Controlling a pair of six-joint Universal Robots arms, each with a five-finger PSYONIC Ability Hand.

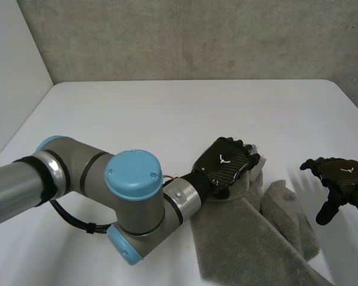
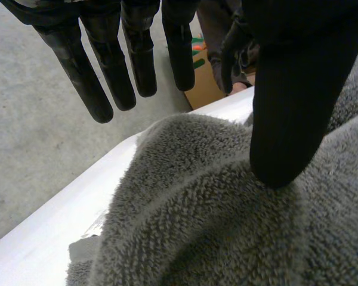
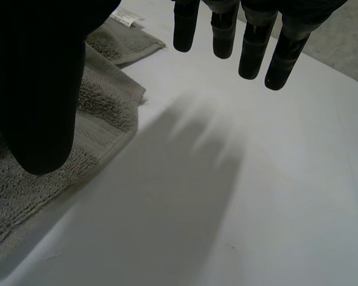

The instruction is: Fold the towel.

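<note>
Towel (image 1: 256,232) under left robot hand (image 1: 224,162), fingers straight; right robot hand (image 1: 340,176) released.

Bare lab setting: white table (image 1: 167,113) against grey concrete wall (image 1: 197,36).

A white worktop (image 1: 167,119) spreads across the head view. Past its far edge, at 12 o'clock, stands a grey concrete wall (image 1: 197,36), and a plain white panel (image 1: 12,71) flanks it at 10 o'clock. In the left wrist view, a brown cardboard box (image 2: 204,90) with green and orange marks sits beyond the worktop's edge.
</note>
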